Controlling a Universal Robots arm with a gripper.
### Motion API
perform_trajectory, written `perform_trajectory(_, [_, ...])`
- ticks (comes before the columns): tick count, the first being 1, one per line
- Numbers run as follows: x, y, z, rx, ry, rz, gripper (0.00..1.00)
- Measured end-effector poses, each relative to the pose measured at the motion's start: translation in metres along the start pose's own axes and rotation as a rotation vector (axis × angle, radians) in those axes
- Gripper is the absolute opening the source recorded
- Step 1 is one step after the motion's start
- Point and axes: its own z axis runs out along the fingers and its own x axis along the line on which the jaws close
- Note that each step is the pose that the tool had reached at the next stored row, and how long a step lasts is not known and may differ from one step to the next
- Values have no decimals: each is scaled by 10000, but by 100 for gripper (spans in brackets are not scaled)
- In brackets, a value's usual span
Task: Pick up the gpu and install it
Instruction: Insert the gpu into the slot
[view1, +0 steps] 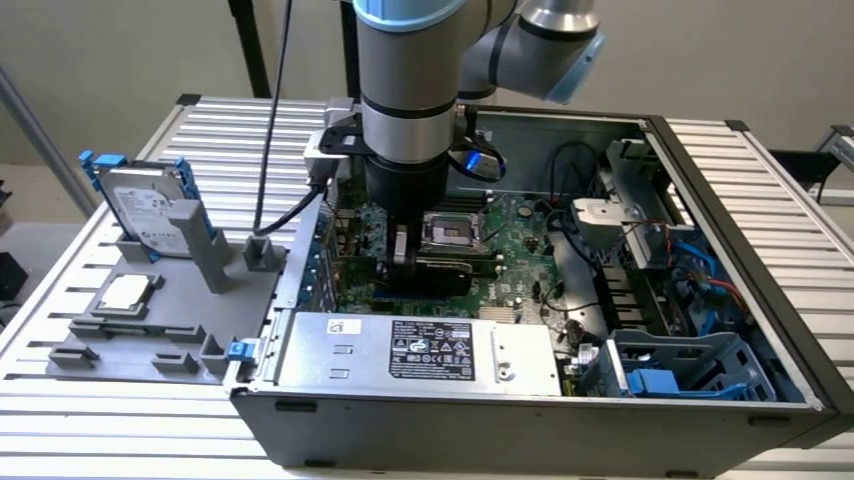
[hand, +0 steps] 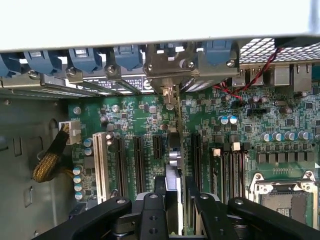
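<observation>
We lowered the gpu (hand: 174, 150) toward a motherboard (hand: 150, 125) slot.
Our claw (hand: 172, 207) gripped the card edge-on above the slots; seating it called, we judged, for square alignment and a straight push.

The computer case (view1: 534, 400) lies open on the counter (view1: 787, 190), with the parts tray (view1: 147, 340) just beside it at the exterior view's left. The hard drive (view1: 140, 215) stands in that tray, the processor chip (view1: 124, 293) before it. Inside the case, the end effector (hand: 172, 210) holds the gpu (hand: 173, 150) edge-on among the motherboard (hand: 240, 125) slots.
</observation>
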Motion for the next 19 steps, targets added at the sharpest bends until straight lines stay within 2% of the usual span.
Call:
perform_trajectory(15, [-22, 3, 64, 9, 20, 9, 27])
perform_trajectory(19, [-42, 4, 67, 3, 67, 12, 27])
